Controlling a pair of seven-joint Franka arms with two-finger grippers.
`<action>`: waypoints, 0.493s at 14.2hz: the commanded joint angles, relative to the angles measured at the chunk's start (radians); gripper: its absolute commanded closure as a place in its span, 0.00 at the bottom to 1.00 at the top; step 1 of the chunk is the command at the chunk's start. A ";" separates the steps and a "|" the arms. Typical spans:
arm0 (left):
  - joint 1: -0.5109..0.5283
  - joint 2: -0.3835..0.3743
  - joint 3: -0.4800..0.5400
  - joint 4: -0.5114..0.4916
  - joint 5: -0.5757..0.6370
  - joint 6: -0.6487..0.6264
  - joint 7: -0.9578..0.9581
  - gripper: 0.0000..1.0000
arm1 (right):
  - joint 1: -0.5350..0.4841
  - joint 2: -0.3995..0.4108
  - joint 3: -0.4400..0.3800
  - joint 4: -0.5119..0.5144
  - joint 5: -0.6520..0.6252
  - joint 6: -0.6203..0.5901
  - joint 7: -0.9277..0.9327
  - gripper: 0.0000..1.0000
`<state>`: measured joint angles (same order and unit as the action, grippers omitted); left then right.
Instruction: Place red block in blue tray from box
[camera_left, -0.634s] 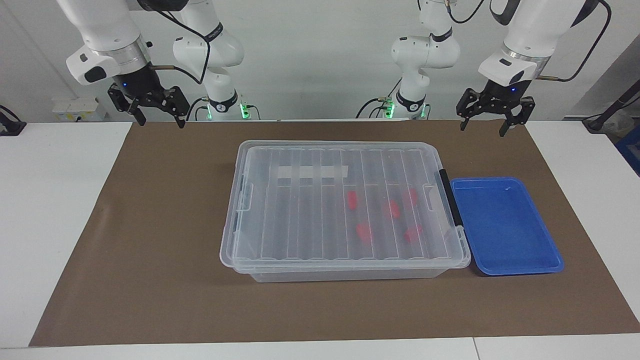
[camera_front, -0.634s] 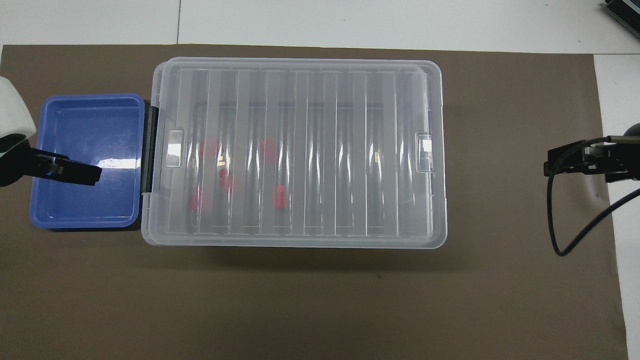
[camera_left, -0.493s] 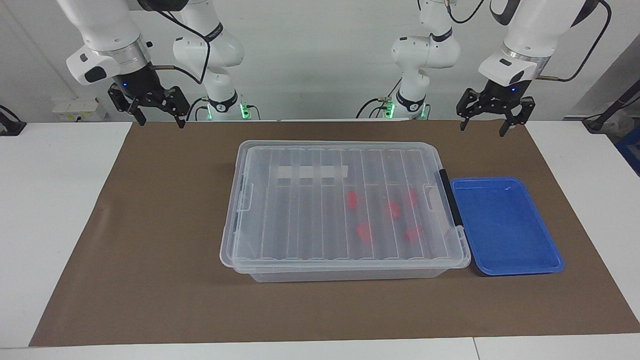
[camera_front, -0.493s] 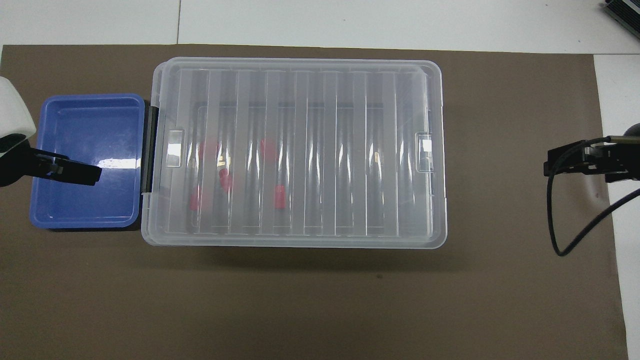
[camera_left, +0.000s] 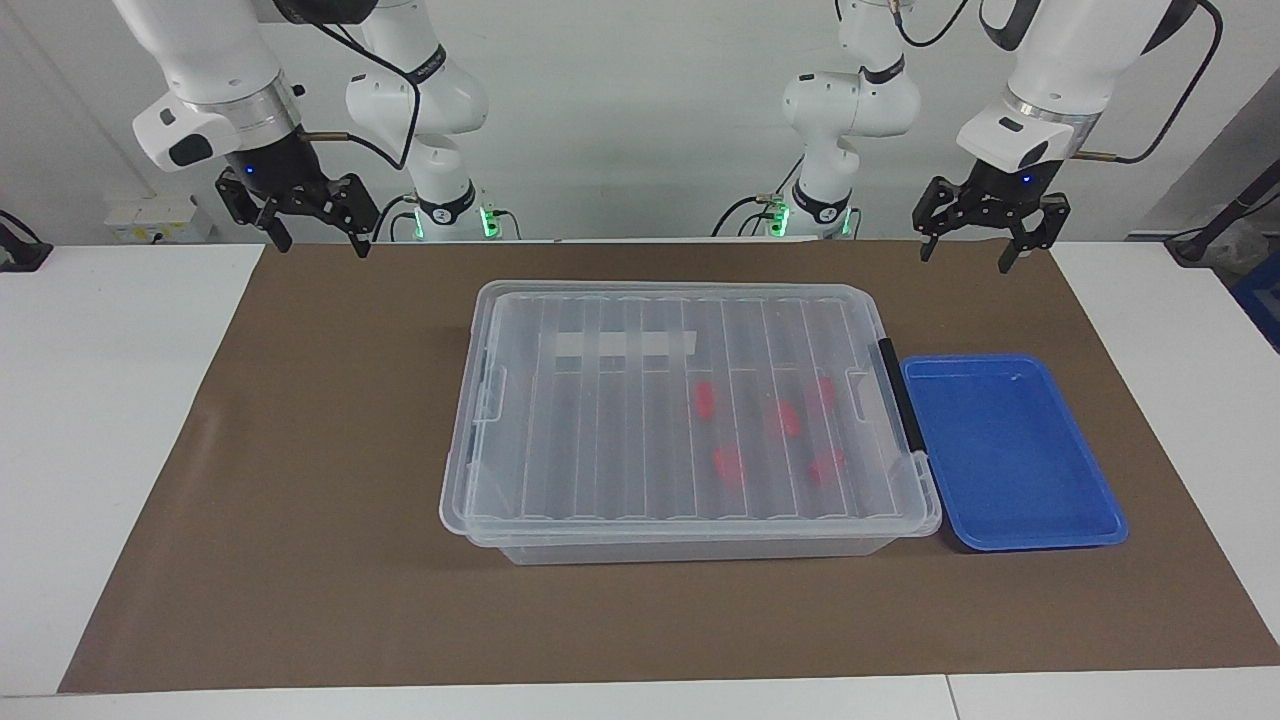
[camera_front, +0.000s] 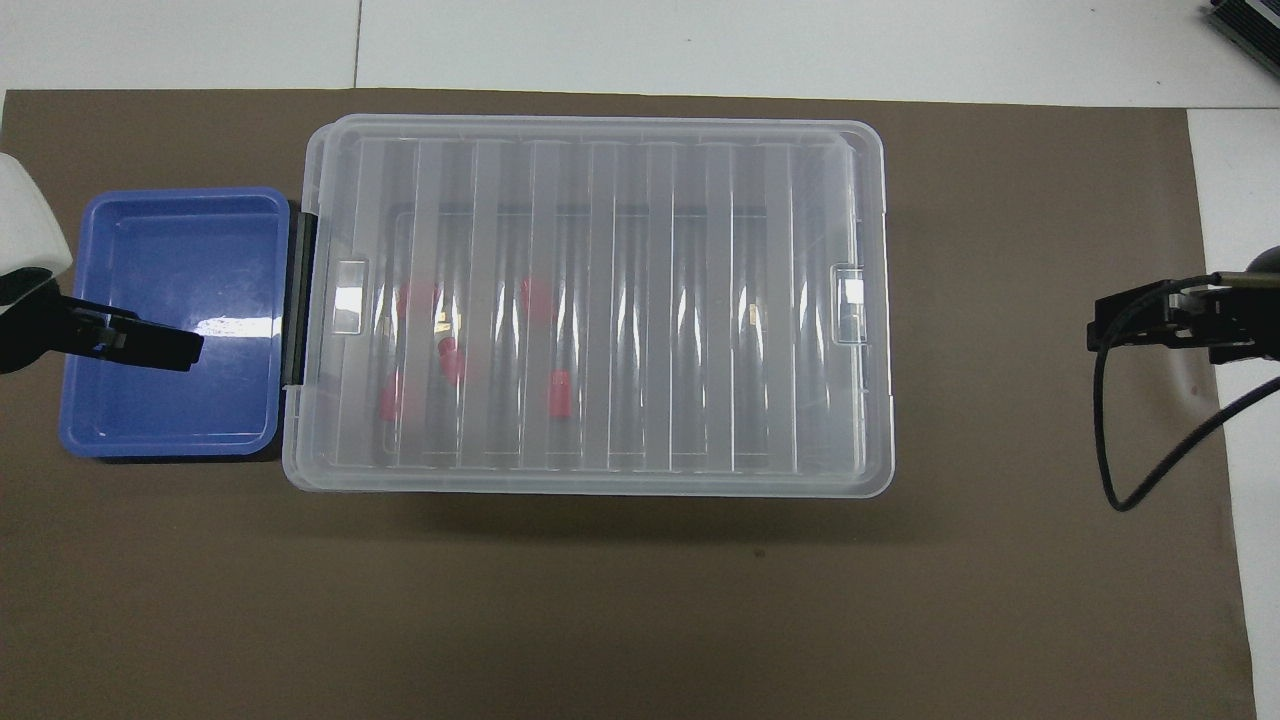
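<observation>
Lying inside the lidded box (camera_left: 690, 420), red blocks (camera_left: 706, 399).

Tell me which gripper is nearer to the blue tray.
Left. The left gripper hangs open, raised at the blue tray's end of the table. The right gripper hangs open above the mat at the other end, with the box between.

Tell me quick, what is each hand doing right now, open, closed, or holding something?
Left hand: open, empty, raised at the blue tray's end of the table.
Right hand: open, empty, raised over the mat's edge at its own end.
</observation>
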<state>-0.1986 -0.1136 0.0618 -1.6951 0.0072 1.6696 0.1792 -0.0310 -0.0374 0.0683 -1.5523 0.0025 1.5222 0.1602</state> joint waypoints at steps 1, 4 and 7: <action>0.013 -0.026 -0.007 -0.026 -0.015 0.002 -0.007 0.00 | -0.001 -0.029 0.005 -0.084 0.010 0.088 -0.018 0.00; 0.013 -0.026 -0.007 -0.026 -0.015 0.002 -0.007 0.00 | 0.049 -0.018 0.007 -0.138 0.008 0.185 0.044 0.00; 0.013 -0.026 -0.007 -0.026 -0.015 0.001 -0.007 0.00 | 0.097 0.010 0.007 -0.186 0.007 0.278 0.081 0.00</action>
<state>-0.1986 -0.1136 0.0618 -1.6951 0.0072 1.6696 0.1791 0.0478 -0.0302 0.0726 -1.6893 0.0035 1.7370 0.2098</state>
